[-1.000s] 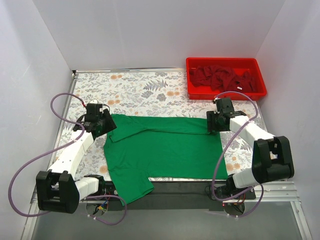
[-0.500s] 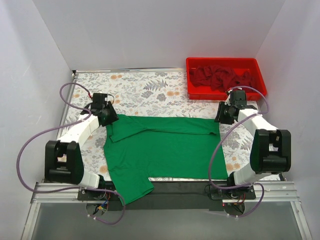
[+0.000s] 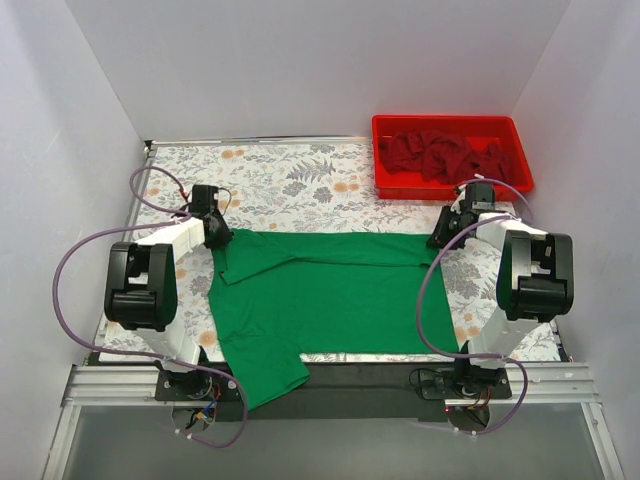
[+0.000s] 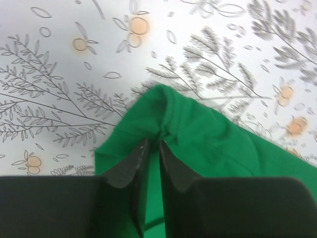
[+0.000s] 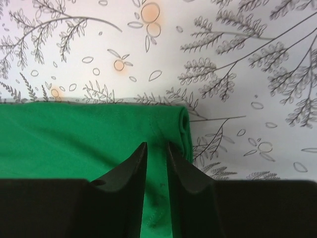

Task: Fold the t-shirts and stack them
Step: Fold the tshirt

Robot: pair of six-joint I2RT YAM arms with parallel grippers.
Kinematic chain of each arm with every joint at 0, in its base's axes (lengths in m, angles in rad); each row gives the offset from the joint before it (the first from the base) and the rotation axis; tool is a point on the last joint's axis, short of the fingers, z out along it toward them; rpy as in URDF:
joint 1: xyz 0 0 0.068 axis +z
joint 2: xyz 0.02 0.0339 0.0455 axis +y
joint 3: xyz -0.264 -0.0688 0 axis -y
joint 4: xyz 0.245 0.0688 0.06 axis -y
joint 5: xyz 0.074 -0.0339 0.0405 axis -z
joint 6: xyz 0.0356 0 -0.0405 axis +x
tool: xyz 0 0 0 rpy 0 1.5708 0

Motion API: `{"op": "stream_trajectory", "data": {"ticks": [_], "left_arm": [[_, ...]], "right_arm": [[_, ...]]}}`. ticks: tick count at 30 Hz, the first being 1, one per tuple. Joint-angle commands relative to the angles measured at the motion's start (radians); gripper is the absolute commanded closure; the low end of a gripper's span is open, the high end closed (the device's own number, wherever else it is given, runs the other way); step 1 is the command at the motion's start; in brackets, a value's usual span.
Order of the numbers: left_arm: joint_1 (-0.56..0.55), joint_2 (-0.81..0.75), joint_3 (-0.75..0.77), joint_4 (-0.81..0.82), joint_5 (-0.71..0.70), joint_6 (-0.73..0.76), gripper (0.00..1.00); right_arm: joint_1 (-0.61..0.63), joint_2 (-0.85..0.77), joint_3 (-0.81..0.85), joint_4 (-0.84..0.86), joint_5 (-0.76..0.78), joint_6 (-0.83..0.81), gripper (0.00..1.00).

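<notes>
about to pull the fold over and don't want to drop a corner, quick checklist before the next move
1. left tool pinching the green t-shirt at its far left corner: ok
2. right tool pinching the far right corner: ok
3. how many cloth layers each tool holds: cannot tell
4. near sleeve lying on the table: not ok, it reaches past the near edge
5. red bin apart from the green cloth: ok

open floral table (image 3: 290, 180) lies behind the green t-shirt (image 3: 330, 290); the red bin (image 3: 400, 190) (cloth-filled) blocks the far right corner.
</notes>
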Motion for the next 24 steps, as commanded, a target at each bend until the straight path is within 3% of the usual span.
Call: {"op": "stream_trajectory", "data": {"ticks": [1,8,12,14,19,24], "left_arm": [[0.045,0.021,0.008,0.038,-0.043,-0.012,0.87],[0.059,0.130,0.078,0.061,0.014,-0.020,0.93],[0.058,0.113,0.114,0.047,0.025,-0.003,0.91],[0.059,0.075,0.115,0.038,0.042,-0.003,0.88],[0.058,-0.068,0.089,0.018,0.083,-0.032,0.64],[0.056,-0.042,0.111,0.031,0.120,-0.067,0.53]], "right_arm": [[-0.038,0.072,0.022,0.029,0.030,-0.016,0.75],[-0.058,0.149,0.128,0.020,0.030,-0.040,0.74],[-0.056,0.144,0.180,-0.014,-0.001,-0.054,0.71],[-0.055,0.112,0.184,-0.028,-0.019,-0.054,0.69],[-0.047,0.020,0.167,-0.036,-0.042,-0.057,0.66],[-0.047,0.035,0.188,-0.034,-0.042,-0.057,0.66]]}}
